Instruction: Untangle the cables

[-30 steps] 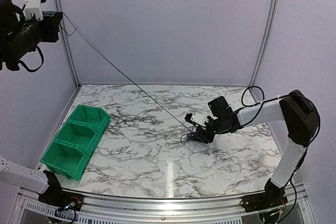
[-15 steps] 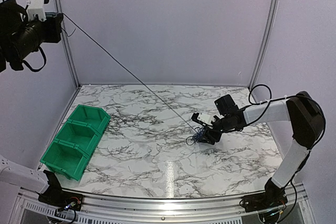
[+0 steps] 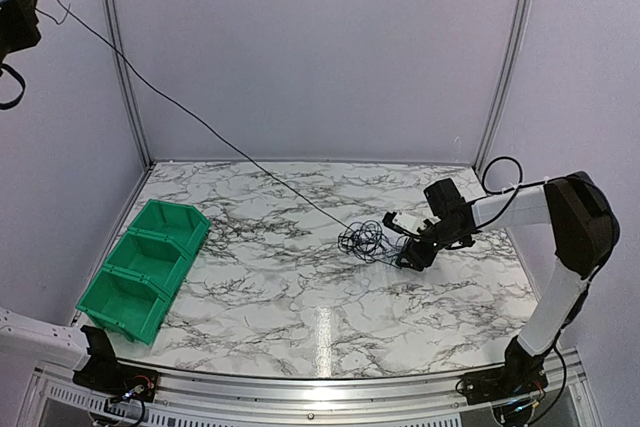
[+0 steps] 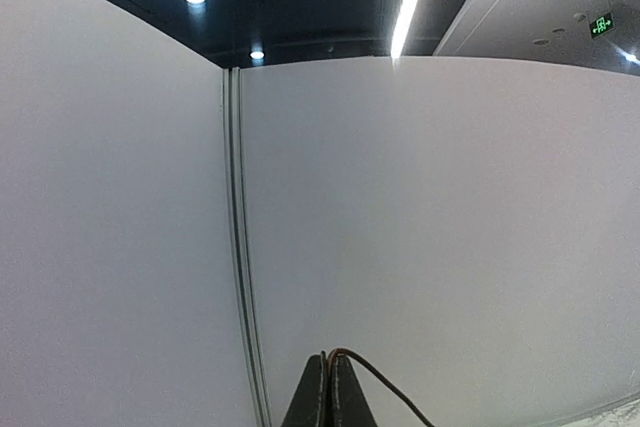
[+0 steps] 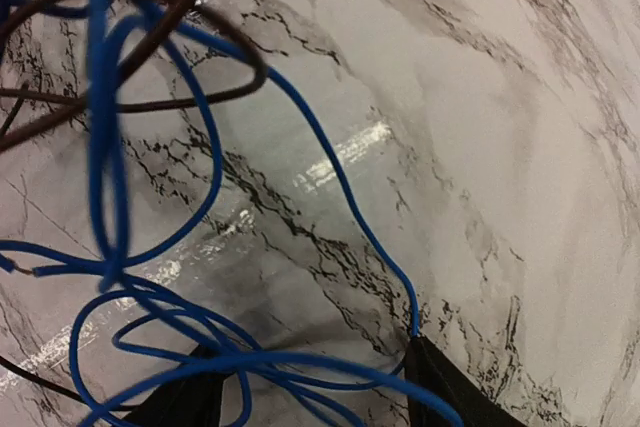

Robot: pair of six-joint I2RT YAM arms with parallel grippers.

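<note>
Marble surface [image 3: 260, 287] seen from above. The cables [image 3: 365, 239], thin black and blue wires in loose loops, lie tangled on it right of centre. One black cable [image 3: 200, 124] runs taut from the tangle up to the left hand [image 3: 28, 15], high in the far left corner, whose fingers [image 4: 318, 397] are pressed together on it. The right hand [image 3: 408, 250] sits low just beside the tangle. Its fingers are apart and blue loops cross between them, none pinched. Green bins [image 3: 145, 267] stand at the left edge.
</note>
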